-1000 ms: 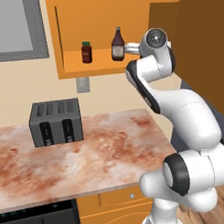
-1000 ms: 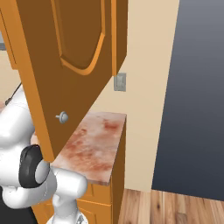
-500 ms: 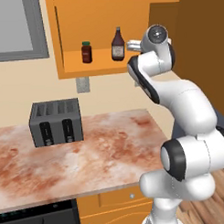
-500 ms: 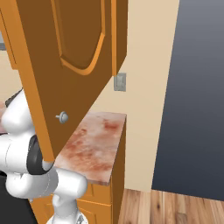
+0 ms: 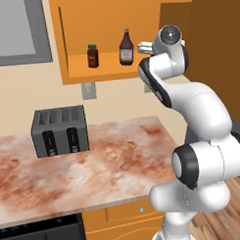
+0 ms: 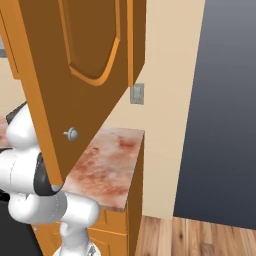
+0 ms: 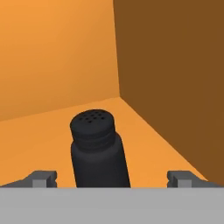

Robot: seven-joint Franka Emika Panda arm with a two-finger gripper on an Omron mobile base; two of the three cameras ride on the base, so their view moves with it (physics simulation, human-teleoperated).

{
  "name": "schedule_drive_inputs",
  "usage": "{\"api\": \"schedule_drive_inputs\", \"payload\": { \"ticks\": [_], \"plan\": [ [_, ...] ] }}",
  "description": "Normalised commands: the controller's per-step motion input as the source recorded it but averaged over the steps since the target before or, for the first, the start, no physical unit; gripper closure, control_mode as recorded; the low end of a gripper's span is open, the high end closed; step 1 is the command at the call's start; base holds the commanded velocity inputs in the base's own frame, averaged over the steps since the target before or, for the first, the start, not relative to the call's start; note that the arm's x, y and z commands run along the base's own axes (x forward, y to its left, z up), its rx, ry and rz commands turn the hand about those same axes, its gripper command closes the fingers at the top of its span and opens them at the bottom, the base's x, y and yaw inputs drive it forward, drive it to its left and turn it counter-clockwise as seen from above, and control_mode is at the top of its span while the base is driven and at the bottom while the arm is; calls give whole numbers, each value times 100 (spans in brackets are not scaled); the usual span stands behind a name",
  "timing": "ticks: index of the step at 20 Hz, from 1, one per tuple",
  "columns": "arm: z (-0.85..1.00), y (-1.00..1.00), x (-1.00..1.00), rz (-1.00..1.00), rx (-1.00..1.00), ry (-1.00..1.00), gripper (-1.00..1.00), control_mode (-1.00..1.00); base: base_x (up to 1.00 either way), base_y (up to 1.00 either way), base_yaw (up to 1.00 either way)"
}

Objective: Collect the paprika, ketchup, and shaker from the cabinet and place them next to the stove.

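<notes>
Reaching deeper into the cabinet (image 5: 114, 39), gripper (image 7: 112, 178) wide open — shaker (image 7: 98, 148) between fingertips, seemingly untouched.

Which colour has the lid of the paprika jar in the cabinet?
Green; the paprika shows best in the left base view.

Left base view: set behind and left of the arm, facing forward and down over the counter (image 5: 94, 157) toward the open cabinet (image 5: 109, 39). Right base view: behind and right of the arm, close against the cabinet door (image 6: 75, 75) — it shares that same counter. Hand view: very near, looking along the gripper (image 7: 113, 179) into the cabinet's back corner, shaker (image 7: 98, 148) directly ahead between the fingertips.
</notes>
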Motion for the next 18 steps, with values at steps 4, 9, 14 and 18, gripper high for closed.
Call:
{"api": "schedule_drive_inputs", "payload": {
  "ticks": [4,9,14,18],
  "plan": [
    [-3,0,9,0,0,0,-100,-100,0,0,0],
    [-4,0,16,0,0,0,-100,-100,0,0,0],
    [-6,0,19,0,0,0,-100,-100,0,0,0],
    [-3,0,7,0,0,0,100,-100,0,0,0]
  ]
}}
